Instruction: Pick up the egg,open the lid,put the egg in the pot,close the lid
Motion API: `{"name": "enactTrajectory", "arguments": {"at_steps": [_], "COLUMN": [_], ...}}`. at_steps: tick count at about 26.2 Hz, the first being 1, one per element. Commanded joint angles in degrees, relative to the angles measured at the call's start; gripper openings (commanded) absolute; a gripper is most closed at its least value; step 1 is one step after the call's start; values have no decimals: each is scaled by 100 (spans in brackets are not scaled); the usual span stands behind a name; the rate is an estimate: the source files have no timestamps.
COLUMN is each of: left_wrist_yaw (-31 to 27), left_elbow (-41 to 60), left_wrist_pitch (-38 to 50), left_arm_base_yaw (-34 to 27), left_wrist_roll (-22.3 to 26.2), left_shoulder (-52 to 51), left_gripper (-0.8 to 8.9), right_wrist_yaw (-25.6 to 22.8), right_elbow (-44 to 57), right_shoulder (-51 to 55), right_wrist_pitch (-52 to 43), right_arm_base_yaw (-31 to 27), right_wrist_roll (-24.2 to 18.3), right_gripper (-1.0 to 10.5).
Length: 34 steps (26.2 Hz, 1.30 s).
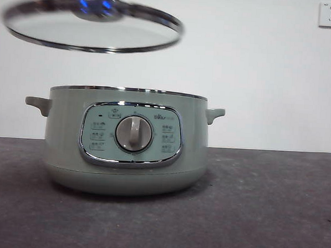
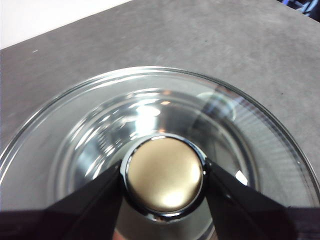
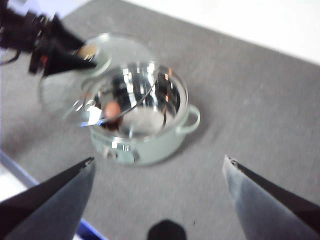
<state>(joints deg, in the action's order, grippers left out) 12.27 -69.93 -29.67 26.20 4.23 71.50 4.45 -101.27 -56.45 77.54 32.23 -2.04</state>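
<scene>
lid up in the air, egg down in the pot

front view: the pot (image 1: 125, 141) is big, round and pale green. it sits flat on the rough grey table (image 1: 272, 213). it has two small handles, one on each side, and a shiny steel edge on top. on its face is a shiny frame with little buttons and a round grey dial (image 1: 134, 133). the lid (image 1: 93, 26) floats high over the pot's left side and touches nothing below. it is clear glass with a bright steel ring around it, and it tips a little. a dark gripper holds it from above, mostly cut off by the picture's top. a white wall plug (image 1: 330, 14) is up in the corner.

left wrist view: the left gripper (image 2: 164, 175) has its two black jaws pressed tight on the lid's knob (image 2: 164, 172), one on each side. the knob top is round, smooth and gold-looking metal. the clear glass spreads out all around it, with the grey table seen through it.

right wrist view: this picture is blurry. the right gripper (image 3: 157, 172) hangs high above the table, well apart from the pot, with its two jaws spread wide and nothing between them. down below, the pot is open and shiny like a mirror inside. the egg (image 3: 112, 109) is a small orange oval lying in the pot (seen through the glass). the lid hangs beside and partly over the pot, gripped by the other arm.
</scene>
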Motion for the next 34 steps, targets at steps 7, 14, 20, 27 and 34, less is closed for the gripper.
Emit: {"name": "enactTrajectory", "arguments": {"at_steps": [7, 14, 20, 27, 34], "left_wrist_yaw": [-203, -201, -199, -197, -177], "left_elbow": [-74, -74, -74, -74, -79], "left_wrist_pitch": [828, 1137, 1121, 822, 750], "left_arm_base_yaw": [227, 225, 232, 225, 225], "left_wrist_roll": [-37, -83, -125, -168, -168], "left_shoulder": [831, 1311, 1574, 1582, 1580], "left_gripper": [-8, -8, -8, 4, 383], "right_wrist_yaw": [-258, -260, -302, -389, -389], "right_elbow": [1685, 2197, 2216, 2216, 2216], "right_shoulder": [1274, 1886, 1884, 1884, 1884], "right_wrist_pitch": [2, 52, 44, 44, 50], "right_arm_base_yaw": [-2, -2, -2, -2, -2], "right_wrist_roll": [538, 793, 789, 785, 789], "right_gripper": [436, 436, 436, 436, 436]}}
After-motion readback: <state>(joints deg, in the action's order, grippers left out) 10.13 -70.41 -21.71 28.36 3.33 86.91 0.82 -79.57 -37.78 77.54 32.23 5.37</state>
